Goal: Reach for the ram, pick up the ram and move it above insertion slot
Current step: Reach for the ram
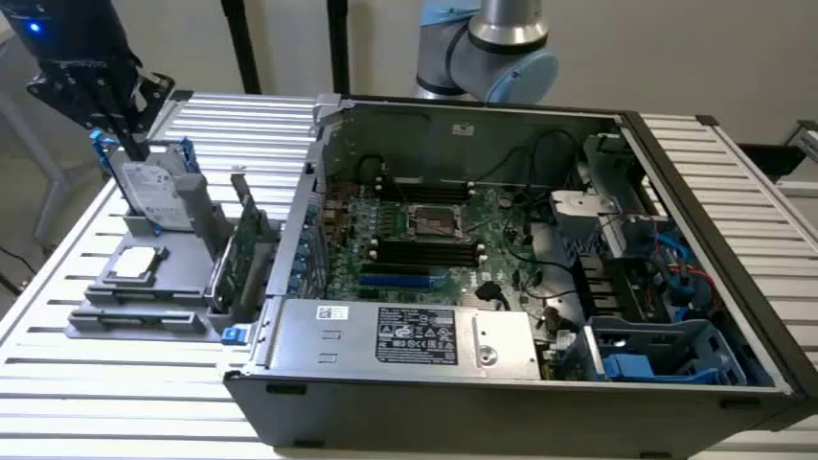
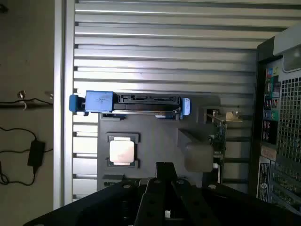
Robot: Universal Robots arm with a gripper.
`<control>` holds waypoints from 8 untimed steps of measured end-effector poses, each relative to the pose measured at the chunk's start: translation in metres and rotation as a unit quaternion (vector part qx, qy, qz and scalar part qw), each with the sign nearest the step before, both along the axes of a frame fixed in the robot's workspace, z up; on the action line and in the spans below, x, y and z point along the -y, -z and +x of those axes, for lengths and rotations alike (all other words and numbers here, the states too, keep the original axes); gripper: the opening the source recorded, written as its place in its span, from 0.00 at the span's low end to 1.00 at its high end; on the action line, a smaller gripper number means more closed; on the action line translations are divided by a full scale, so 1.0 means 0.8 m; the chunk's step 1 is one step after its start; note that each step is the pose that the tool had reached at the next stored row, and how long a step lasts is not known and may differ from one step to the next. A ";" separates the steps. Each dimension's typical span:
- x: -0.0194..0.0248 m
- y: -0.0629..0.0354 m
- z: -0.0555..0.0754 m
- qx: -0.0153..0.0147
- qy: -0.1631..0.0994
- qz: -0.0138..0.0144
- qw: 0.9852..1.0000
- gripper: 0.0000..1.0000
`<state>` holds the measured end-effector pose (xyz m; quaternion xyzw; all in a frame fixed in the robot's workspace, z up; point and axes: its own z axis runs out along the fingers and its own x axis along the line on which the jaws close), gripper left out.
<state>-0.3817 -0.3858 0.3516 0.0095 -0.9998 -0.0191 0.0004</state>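
**Item: memory stick transfer, status at reach stage**

Gripper: black, on the arm, recorded over the grey holder at the exterior view's left. It hangs close to the top of the silver hard drive with blue rails. The wrist view looks down past the gripper onto the holder, the hard drive edge-on and a square processor chip. We see nothing held in it. The gripper is closed.

Ram: we take this to be the thin stick lying in the long low slots at the front of the holder. It sits lower than the expansion card. We judge it seated in its place and apart from the gripper.

Insertion slot: one of several long black parallel sockets on the board inside the open case, next to a shorter blue slot. It lies well apart from the holder.

Progress, as we judge it:
- Reach: under way. The gripper is over the holder but nearer the hard drive than the ram.
- Grasp: not yet made.
- Lift and carry to above the slot: not yet done.
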 end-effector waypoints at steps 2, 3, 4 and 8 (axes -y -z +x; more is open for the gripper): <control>0.0000 0.000 0.000 0.000 0.000 0.000 1.000 0.11; 0.0000 0.000 0.000 0.000 0.000 0.000 1.000 0.11; 0.0000 0.000 0.000 0.000 0.000 0.000 1.000 0.11; 0.0000 0.000 0.000 0.000 0.000 0.000 1.000 0.11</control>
